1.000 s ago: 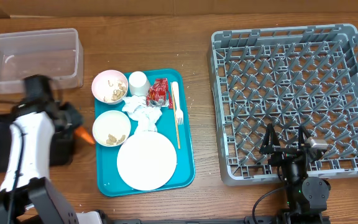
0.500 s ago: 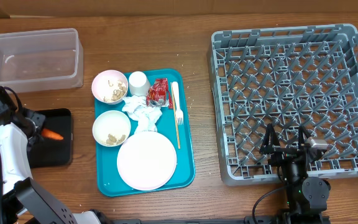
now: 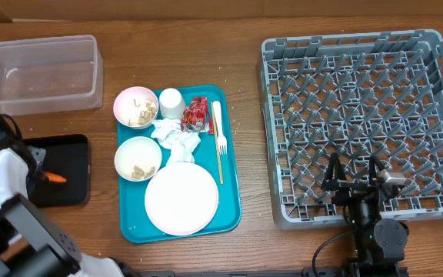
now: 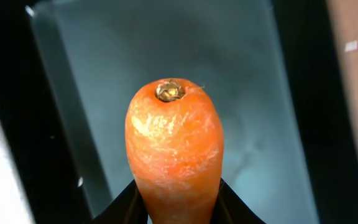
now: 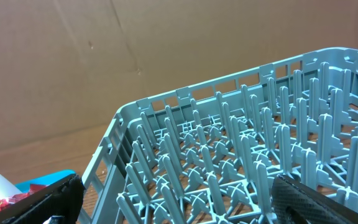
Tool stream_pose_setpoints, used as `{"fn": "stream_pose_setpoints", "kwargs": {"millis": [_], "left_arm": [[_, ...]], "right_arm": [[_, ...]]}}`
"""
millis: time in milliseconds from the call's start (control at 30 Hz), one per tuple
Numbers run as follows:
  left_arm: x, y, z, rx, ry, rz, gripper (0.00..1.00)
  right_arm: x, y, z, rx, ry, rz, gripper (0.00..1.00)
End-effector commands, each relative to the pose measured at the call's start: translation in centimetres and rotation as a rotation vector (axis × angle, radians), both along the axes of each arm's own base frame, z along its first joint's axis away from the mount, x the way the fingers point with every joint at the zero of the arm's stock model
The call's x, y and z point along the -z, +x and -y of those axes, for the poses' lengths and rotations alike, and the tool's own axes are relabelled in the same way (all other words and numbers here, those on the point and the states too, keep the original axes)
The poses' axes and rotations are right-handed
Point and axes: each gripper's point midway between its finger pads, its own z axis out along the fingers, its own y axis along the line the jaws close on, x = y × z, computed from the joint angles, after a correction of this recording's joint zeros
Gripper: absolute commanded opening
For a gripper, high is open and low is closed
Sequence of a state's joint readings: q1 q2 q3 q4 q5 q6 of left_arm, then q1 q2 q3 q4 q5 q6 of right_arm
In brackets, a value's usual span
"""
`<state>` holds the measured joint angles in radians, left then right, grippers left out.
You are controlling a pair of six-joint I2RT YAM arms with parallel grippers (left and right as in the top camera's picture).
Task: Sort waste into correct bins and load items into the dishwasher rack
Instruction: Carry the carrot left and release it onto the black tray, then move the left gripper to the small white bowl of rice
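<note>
While the left claw [image 4: 176,204] is clamped on the orange carrot [image 4: 174,143], both sit over the black tray [image 3: 74,158] at the left edge of the worktop [image 3: 191,46]. Carrot's stem end sticks out past the fingertips, lower part pinched between them. Tray floor lies behind it, contact unclear. Clear tub [image 3: 41,73] sits beyond the tray, apart from it. Right claw [image 5: 179,202] gapes wide, holding nothing, by the near wall of the grey-blue rack [image 3: 364,115]. Napkins [image 3: 177,142], red wrapper [image 3: 197,114], fork [image 3: 219,138] and plate [image 3: 181,198] lie on the teal tray [image 3: 233,201].
</note>
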<state>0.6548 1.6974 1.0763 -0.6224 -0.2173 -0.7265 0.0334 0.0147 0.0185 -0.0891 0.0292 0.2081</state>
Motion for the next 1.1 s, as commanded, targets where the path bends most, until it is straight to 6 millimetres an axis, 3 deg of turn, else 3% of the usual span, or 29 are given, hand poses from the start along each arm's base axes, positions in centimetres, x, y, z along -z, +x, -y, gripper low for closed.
{"fn": "stream_pose_setpoints", "kwargs": {"millis": [0, 100, 167, 300, 400, 533, 633, 733, 767, 800, 867, 1000, 1067], "left_arm": [[1.5, 0.7, -0.2, -0.011, -0.041, 0.005, 0.30], [2.3, 1.1, 0.4, 0.002, -0.080, 0.019, 0.34], [2.2, 1.3, 0.4, 0.004, -0.082, 0.026, 0.49], [1.9, 1.4, 0.3, 0.012, -0.074, 0.031, 0.88], [1.6, 1.3, 0.3, 0.039, -0.075, 0.016, 0.98], [0.4, 1.1, 0.5, 0.038, -0.089, 0.001, 1.00], [-1.9, 1.7, 0.3, 0.039, -0.090, 0.020, 1.00], [-5.2, 2.3, 0.4, 0.049, -0.086, 0.057, 1.00], [-7.3, 2.9, 0.9, 0.067, -0.102, 0.105, 1.00], [-8.1, 3.3, 1.4, 0.083, -0.120, 0.135, 1.00], [-9.7, 4.6, 3.2, 0.174, -0.179, 0.225, 1.00], [-12.3, 8.1, 8.6, 0.501, -0.356, 0.450, 1.00], [-13.1, 8.9, 11.4, 0.658, -0.420, 0.511, 1.00]], "right_arm": [[0.1, 0.0, -0.2, -0.010, -0.006, 0.008, 1.00], [0.1, 0.0, -0.2, -0.010, -0.006, 0.008, 1.00], [0.1, 0.0, -0.2, -0.010, -0.006, 0.008, 1.00], [0.1, 0.0, -0.2, -0.010, -0.006, 0.008, 1.00], [0.1, 0.0, -0.2, -0.010, -0.006, 0.008, 1.00], [0.1, 0.0, -0.2, -0.010, -0.006, 0.008, 1.00], [0.1, 0.0, -0.2, -0.010, -0.006, 0.008, 1.00], [0.1, 0.0, -0.2, -0.010, -0.006, 0.008, 1.00], [0.1, 0.0, -0.2, -0.010, -0.006, 0.008, 1.00], [0.1, 0.0, -0.2, -0.010, -0.006, 0.008, 1.00], [0.1, 0.0, -0.2, -0.010, -0.006, 0.008, 1.00], [0.1, 0.0, -0.2, -0.010, -0.006, 0.008, 1.00], [0.1, 0.0, -0.2, -0.010, -0.006, 0.008, 1.00]]}}
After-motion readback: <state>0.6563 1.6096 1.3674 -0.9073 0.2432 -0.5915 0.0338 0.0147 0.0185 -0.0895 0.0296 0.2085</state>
